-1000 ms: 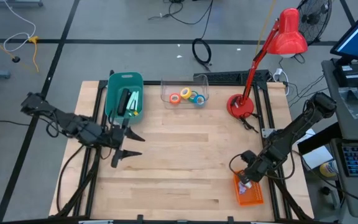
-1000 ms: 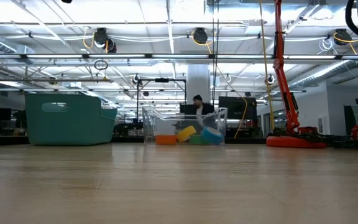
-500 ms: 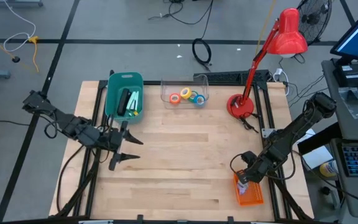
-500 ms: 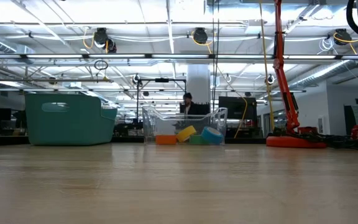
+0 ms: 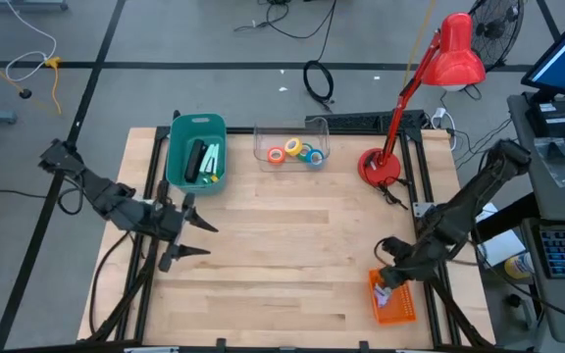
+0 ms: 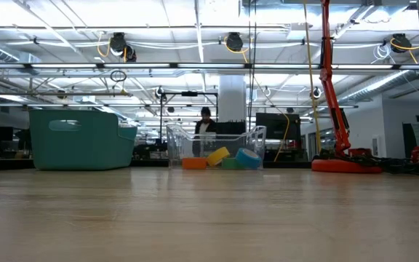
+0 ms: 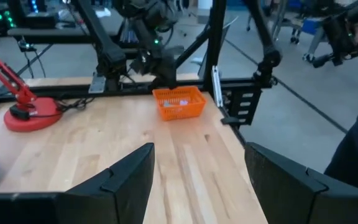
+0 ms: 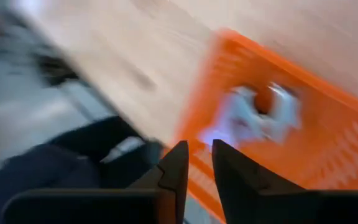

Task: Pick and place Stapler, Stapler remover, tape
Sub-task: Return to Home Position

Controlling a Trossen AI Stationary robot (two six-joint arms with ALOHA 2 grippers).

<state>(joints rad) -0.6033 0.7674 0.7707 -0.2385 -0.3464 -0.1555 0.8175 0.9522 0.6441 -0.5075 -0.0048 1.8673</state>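
Both arms (image 5: 94, 184) were dark, slender, jointed links with black cable (image 5: 109, 263) looped alongside. Left hand (image 5: 210, 241), at nine o'clock, and right hand (image 5: 387, 282), at four o'clock, each carried two black wedge-shaped fingers (image 7: 129, 180).

I see the tape as four small open-centred rolls huddled in the transparent bin (image 5: 263, 137) at the table's far edge: the orange roll (image 5: 277, 155), yellow roll (image 5: 292, 149), green roll (image 5: 306, 153) and blue roll (image 5: 317, 159), the yellow one tipped up on the others. The staplers, a dark stapler (image 5: 194, 159) and a pale green stapler (image 5: 211, 157), lie side by side lengthwise in the teal bin (image 5: 177, 147). The staple removers (image 8: 257, 115) show only as a pale, blurred lump with a violet tinge inside the orange bin (image 5: 402, 312) at the near right corner.
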